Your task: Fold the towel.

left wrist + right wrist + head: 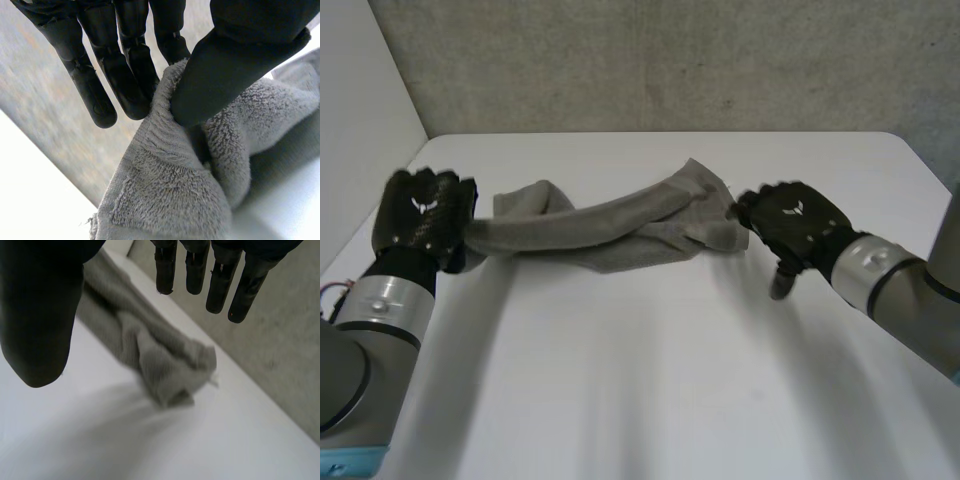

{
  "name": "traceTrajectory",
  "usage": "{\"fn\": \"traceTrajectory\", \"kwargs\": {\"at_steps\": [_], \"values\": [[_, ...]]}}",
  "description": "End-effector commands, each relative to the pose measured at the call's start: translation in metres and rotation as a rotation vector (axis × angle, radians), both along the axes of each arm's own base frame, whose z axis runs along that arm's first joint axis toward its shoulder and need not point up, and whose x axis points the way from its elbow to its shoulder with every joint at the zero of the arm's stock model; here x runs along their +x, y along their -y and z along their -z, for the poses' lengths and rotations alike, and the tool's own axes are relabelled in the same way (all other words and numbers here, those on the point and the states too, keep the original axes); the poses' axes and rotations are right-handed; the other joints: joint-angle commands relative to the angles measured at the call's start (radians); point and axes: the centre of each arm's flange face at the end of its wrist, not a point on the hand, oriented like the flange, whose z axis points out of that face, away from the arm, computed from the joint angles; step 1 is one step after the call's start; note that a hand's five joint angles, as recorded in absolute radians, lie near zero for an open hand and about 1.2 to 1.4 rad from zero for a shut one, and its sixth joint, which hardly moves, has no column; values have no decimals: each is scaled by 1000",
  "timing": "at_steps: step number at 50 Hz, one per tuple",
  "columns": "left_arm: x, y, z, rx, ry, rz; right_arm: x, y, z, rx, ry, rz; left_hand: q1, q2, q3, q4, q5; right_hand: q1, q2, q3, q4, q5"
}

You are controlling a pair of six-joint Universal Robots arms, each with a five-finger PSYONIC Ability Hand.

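Fingers (125, 75) of left hand (420, 215): curled w/ left thumb (225, 75) round one end of towel (610, 225), pinching thick grey pile btwn them. Firm clamp, judging by wrist view. Fingers (220, 285) of right hand (790, 225): straight and spread, well apart from right thumb (40, 315), holding nothing. Hovers just beside towel's other end, poss. touching it in head view; can't tell for sure. Lies across mid bench (650, 390) btwn the two hands, twisted into a long rope-like bunch rather than spread flat. Seems raised a bit at left-hand end; other end crumpled loose on bench. Progress, as a judgement: very early, approx. nil. No flat layer, no crease, no edges matched, so no fold done yet. Left to do, prob.: get right hand onto a corner at free end, pull cloth out & untwist, lay flat, then bring one edge over to meet opposite one, maybe a 2nd fold after. Main snag likely the twist: w/ corners buried in bunch, hard to find right edge to take, and pulling on wrong bit just tightens the rope.
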Motion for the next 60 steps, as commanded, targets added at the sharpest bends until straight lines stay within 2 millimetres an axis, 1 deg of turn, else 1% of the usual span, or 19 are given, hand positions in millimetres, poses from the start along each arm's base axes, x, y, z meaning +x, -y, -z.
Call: {"fn": "traceTrajectory", "kwargs": {"at_steps": [1, 2, 6, 13, 18, 24, 26, 32, 34, 38, 39, 40, 42, 43, 45, 47, 48, 50, 60], "values": [[-10, -30, -35, -111, -7, 63, 38, 3, -33, -6, 167, -67, 213, 179, 179, 178, 202, -62, -77, -68, -85, -44], [-10, -37, -40, -120, -10, 72, 38, 3, -33, -6, 167, -68, 213, 179, 179, 178, 202, -62, -77, -68, -85, -44], [-9, -48, -44, -124, -12, 84, 64, 5, -43, 13, 209, -139, 213, 179, 179, 178, 202, -51, -65, -56, -73, -32], [-8, -72, -45, -93, -2, 117, 91, 20, -35, 92, 248, -272, 213, 179, 179, 178, 202, -27, -42, -33, -50, -9], [-6, -82, -47, -88, -2, 128, 117, 33, -4, 300, 339, -364, 213, 179, 179, 178, 202, 8, -7, 2, -15, 26], [-8, -98, -50, -91, -5, 165, 136, 41, 14, 342, 380, -389, 213, 179, 179, 178, 202, 32, 17, 26, 9, 50], [-9, -103, -51, -92, -6, 181, 147, 38, 25, 350, 381, -420, 213, 179, 179, 178, 202, 35, 20, 29, 12, 53], [-15, -121, -54, -89, -7, 240, 159, 30, 43, 377, 373, -467, 213, 179, 179, 178, 202, 52, 37, 46, 29, 70], [-15, -124, -56, -95, -11, 250, 168, 19, 55, 410, 361, -497, 213, 179, 179, 178, 202, 78, 64, 73, 56, 97], [-16, -125, -57, -99, -13, 253, 171, 13, 63, 428, 353, -505, 213, 179, 179, 178, 202, 255, 240, 249, 232, 273], [-16, -124, -58, -102, -14, 252, 171, 15, 61, 418, 356, -497, 213, 179, 179, 178, 202, 403, 388, 397, 380, 421], [-16, -123, -58, -101, -12, 250, 171, 15, 61, 418, 356, -496, 213, 179, 179, 178, 202, 405, 390, 399, 382, 423], [-16, -122, -57, -98, -11, 247, 172, 19, 48, 380, 369, -483, 213, 179, 179, 178, 202, 612, 597, 606, 590, 630], [-16, -122, -57, -98, -11, 247, 172, 19, 48, 379, 369, -483, 213, 179, 179, 178, 202, 613, 598, 607, 590, 631], [-16, -120, -57, -95, -9, 243, 168, 21, 24, 332, 385, -479, 213, 179, 179, 178, 202, 596, 581, 590, 573, 614], [-16, -118, -56, -94, -9, 238, 163, 25, 17, 324, 389, -470, 213, 179, 179, 178, 202, 540, 525, 534, 517, 558], [-15, -117, -57, -95, -9, 233, 163, 25, 17, 324, 389, -470, 213, 179, 179, 178, 202, 540, 525, 534, 517, 558], [-15, -117, -57, -97, -10, 232, 153, 28, 15, 338, 383, -450, 213, 179, 179, 178, 202, 344, 329, 338, 321, 362], [-15, -116, -65, -123, -10, 225, 142, 5, 31, 382, 280, -511, 213, 179, 179, 178, 202, 384, 369, 378, 361, 402]]}}
